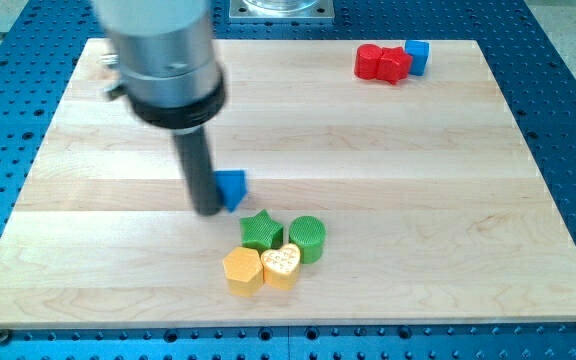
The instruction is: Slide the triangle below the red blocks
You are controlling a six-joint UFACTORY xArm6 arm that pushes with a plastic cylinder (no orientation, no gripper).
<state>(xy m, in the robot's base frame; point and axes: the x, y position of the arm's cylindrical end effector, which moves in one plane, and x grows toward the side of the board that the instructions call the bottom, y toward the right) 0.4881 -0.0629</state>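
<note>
A blue triangle block (232,187) lies left of the board's middle. My tip (207,209) stands against its left side, touching it. Two red blocks (382,63) sit together near the view's top right, with a blue cube (417,56) touching their right side. The triangle is far to the left of and below the red blocks.
A cluster sits just below the triangle: a green star (261,230), a green cylinder (307,238), a yellow heart (282,265) and a yellow hexagon (242,270). The wooden board (468,200) rests on a blue perforated table.
</note>
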